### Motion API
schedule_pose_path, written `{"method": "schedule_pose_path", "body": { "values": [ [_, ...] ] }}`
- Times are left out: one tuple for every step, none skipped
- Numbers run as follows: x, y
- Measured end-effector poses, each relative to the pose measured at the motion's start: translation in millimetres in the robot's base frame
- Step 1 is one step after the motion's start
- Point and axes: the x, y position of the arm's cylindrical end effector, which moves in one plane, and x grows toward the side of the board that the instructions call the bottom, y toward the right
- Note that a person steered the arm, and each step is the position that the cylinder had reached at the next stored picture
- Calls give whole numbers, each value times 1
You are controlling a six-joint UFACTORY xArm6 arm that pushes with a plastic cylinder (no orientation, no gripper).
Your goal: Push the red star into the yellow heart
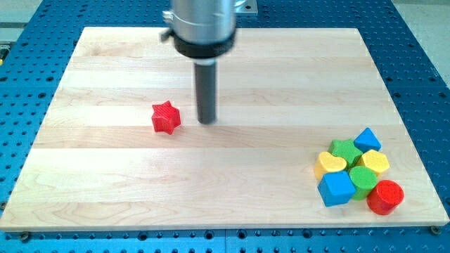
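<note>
The red star (166,117) lies alone on the wooden board (140,183), left of centre. My tip (207,121) rests on the board just to the star's right, a small gap apart from it. The yellow heart (330,164) sits at the left edge of a cluster of blocks near the view's bottom right, far from the star.
The cluster also holds a green block (344,150), a blue triangular block (368,139), a yellow block (375,162), a second green block (363,177), a blue cube (336,187) and a red cylinder (385,197). The board's right edge runs close beside them.
</note>
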Motion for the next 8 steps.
{"method": "schedule_pose_path", "body": {
  "values": [
    [-16,-66],
    [9,-87],
    [52,29],
    [89,133],
    [71,74],
    [111,68],
    [118,149],
    [118,137]
  ]
}}
